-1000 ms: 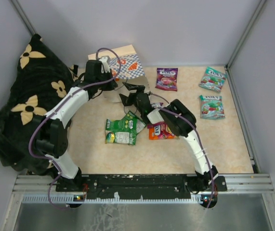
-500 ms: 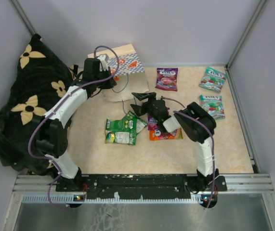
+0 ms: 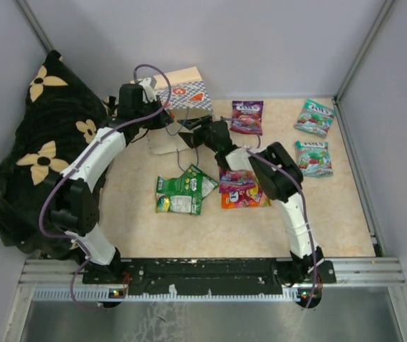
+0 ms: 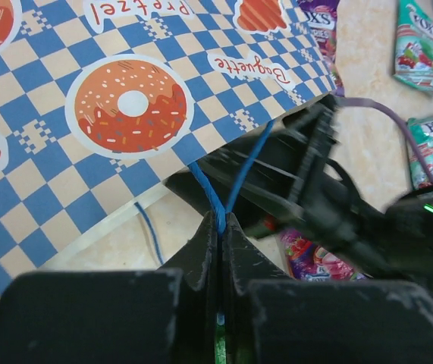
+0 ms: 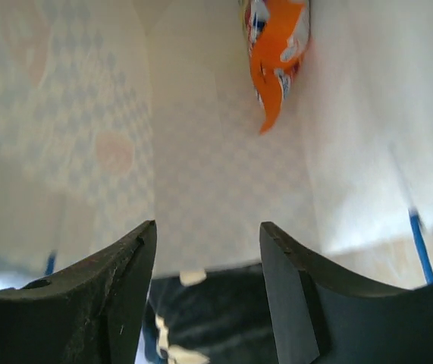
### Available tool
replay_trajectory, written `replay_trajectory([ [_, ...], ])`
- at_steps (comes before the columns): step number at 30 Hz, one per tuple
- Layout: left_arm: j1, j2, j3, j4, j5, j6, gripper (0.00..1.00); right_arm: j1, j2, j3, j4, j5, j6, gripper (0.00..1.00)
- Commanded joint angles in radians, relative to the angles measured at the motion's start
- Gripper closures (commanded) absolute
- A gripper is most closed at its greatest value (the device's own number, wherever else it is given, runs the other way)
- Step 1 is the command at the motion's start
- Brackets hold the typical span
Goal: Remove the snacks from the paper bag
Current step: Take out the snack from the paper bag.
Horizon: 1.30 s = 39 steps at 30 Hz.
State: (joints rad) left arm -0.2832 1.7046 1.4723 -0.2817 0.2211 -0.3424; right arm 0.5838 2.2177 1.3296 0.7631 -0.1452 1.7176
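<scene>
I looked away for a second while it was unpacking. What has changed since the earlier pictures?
The right gripper swung back over the table, then returned to the paper bag; its open jaws now face an orange pouch inside. A purple-red pouch now shows where it paused. The left gripper stays shut on the blue cord handle; the green pouches and teal pouches have not moved.

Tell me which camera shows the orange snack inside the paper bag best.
The right wrist view: it looks straight into the paper bag, where the orange snack lies at the far end. The top view and left wrist view show only the bag's outside and open mouth; that snack is hidden.
</scene>
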Motion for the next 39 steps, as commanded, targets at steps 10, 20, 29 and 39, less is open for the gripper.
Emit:
replay_trajectory([
  [10, 0.006, -0.045, -0.026, 0.113, 0.182, -0.122, 1.0, 0.04, 0.456, 0.755, -0.433, 0.101, 0.071, 0.28],
  [20, 0.006, -0.025, -0.022, 0.111, 0.173, -0.11, 1.0, 0.09, 0.45, 0.753, -0.475, 0.185, 0.036, 0.28],
  [29, 0.018, -0.036, -0.036, 0.064, 0.106, -0.064, 1.0, 0.125, 0.063, 0.108, -0.179, 0.321, -0.055, 0.27],
  [39, 0.021, -0.054, -0.045, 0.07, 0.199, -0.094, 1.0, 0.104, 0.193, 0.384, -0.298, 0.078, -0.183, 0.36],
])
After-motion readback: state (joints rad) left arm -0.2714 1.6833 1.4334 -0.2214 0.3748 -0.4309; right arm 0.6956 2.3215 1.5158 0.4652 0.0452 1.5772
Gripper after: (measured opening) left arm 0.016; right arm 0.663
